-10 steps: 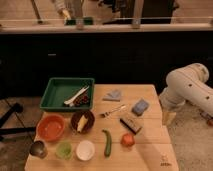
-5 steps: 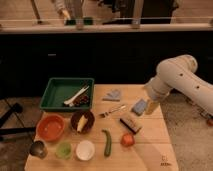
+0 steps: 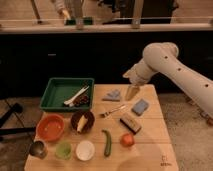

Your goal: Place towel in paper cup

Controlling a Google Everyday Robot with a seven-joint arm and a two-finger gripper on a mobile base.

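Observation:
The towel (image 3: 113, 95) is a small grey-blue cloth lying crumpled on the wooden table (image 3: 150, 150), at the back middle. The paper cup (image 3: 85, 150) is white and stands upright near the front edge, left of centre. My gripper (image 3: 132, 92) hangs from the white arm (image 3: 165, 65), which reaches in from the right. It points down just right of the towel and well above the table. It holds nothing that I can see.
A green tray (image 3: 56, 102) with utensils is at back left. A blue sponge (image 3: 140, 106), fork (image 3: 112, 111), dark brush (image 3: 130, 123), tomato (image 3: 127, 140), green vegetable (image 3: 106, 142), brown bowl (image 3: 82, 121), orange bowl (image 3: 50, 127), green cup (image 3: 63, 150) and metal cup (image 3: 38, 148) also sit on the table.
The arm has swung left from the table's right edge, bringing the gripper over the table to just right of the towel. The objects have not moved.

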